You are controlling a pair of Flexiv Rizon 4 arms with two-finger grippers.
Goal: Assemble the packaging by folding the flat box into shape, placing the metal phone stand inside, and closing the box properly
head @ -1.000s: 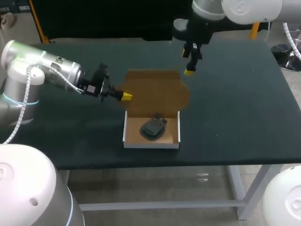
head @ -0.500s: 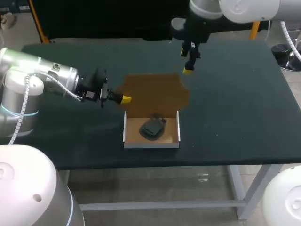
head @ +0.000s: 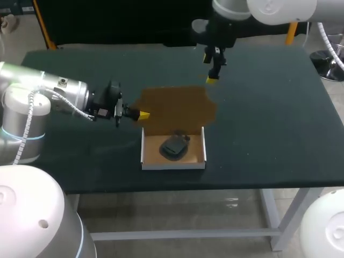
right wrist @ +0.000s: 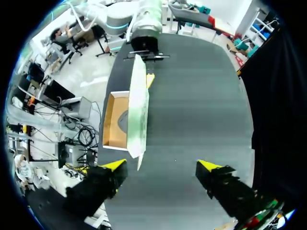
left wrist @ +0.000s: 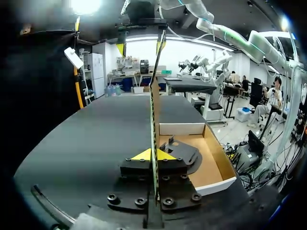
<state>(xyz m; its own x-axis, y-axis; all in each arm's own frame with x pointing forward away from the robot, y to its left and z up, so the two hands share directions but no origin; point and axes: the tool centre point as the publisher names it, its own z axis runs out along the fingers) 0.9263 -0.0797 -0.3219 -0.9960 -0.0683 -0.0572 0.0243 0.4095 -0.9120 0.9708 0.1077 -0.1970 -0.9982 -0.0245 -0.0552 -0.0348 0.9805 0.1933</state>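
The box (head: 173,165) sits near the middle of the dark surface (head: 269,107), its white front wall a little short of the front edge. Bare cloth stretches to both sides and behind. The metal phone stand (head: 173,147) lies inside the tray, dark against the brown floor and apart from the walls. The brown lid (head: 177,105) rises from the tray's back wall, raised rather than flat.

The left claw (head: 142,114) comes in low from the left and meets the lid's left edge. In the left wrist view, the left claw (left wrist: 153,155) is narrow. The lid (left wrist: 154,110) shows edge-on as a thin line with one yellow tip pressed to each face (so it holds the lid). The phone stand (left wrist: 184,152) and the box wall (left wrist: 216,184) lie just beside it.

The right claw (head: 212,79) hangs above the lid's far right corner without touching it. In its own wrist view the right claw (right wrist: 160,165) stands wide. The lid (right wrist: 138,110) is ahead of it, nearer one finger, and the box (right wrist: 112,128) is beyond.
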